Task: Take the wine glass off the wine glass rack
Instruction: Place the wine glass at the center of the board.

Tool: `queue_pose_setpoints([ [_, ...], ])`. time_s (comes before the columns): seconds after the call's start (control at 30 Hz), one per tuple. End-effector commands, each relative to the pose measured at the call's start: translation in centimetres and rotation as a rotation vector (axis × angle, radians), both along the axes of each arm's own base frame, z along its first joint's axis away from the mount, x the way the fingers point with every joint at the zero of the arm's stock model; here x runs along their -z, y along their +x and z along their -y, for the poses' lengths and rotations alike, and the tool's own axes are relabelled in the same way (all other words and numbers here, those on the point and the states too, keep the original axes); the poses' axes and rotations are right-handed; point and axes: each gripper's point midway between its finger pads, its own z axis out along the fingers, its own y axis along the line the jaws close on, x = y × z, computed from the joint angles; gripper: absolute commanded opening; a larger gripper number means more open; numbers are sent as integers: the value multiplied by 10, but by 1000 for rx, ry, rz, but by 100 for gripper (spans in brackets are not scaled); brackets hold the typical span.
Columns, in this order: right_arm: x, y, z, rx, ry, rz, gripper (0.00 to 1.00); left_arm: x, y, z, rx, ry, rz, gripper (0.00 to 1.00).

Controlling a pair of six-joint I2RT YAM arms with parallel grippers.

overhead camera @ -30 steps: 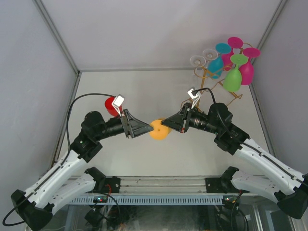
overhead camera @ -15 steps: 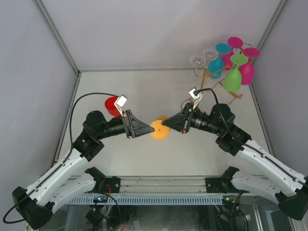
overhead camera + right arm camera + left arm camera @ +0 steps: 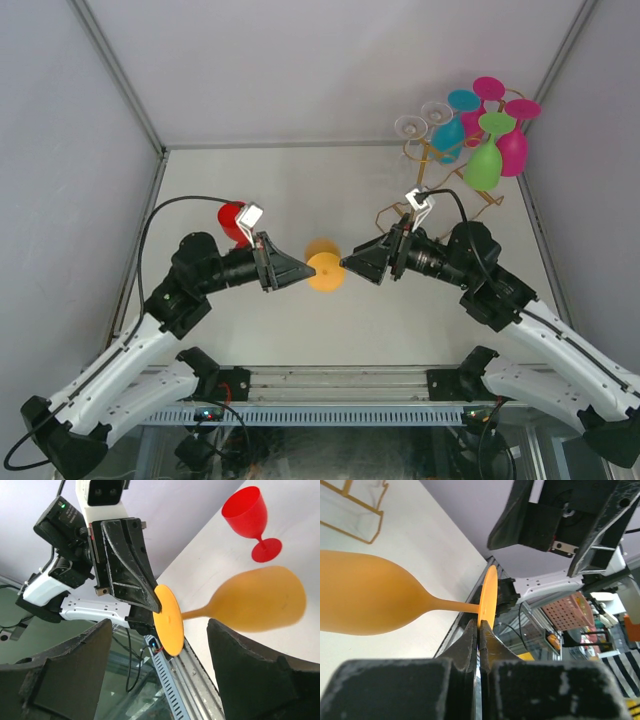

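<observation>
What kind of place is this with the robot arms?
Probably a robot test booth: plain walls around one table, two mounted robot arms, and a wine glass rack as practice gear.

Top external looks down from above and behind both arms, far, with the whole table [image 3: 400,190] in frame. Left wrist, close, faces the right arm [image 3: 560,515]. Right wrist, close, faces the left arm [image 3: 60,525]. All three share the orange wine glass [image 3: 326,272].

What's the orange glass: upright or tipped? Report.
Tipped. Left end effector pinches the orange glass by its foot, upside down, unlike the upright red glass.
</observation>
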Motion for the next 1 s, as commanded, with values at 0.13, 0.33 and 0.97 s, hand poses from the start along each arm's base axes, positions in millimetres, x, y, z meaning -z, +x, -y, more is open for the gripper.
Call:
queue_pose_setpoints([
  [0.13,6,-3,6,16,-13,-2,77,-40,4,-20,-107,2,210,0],
  [0.33,10,-16,-20,-119,71,-6,73,-48,4,-27,-148,-12,256,0],
  [0.97,1,-16,-58,-124,168,21,58,-63,-2,-30,-150,-82,291,0],
])
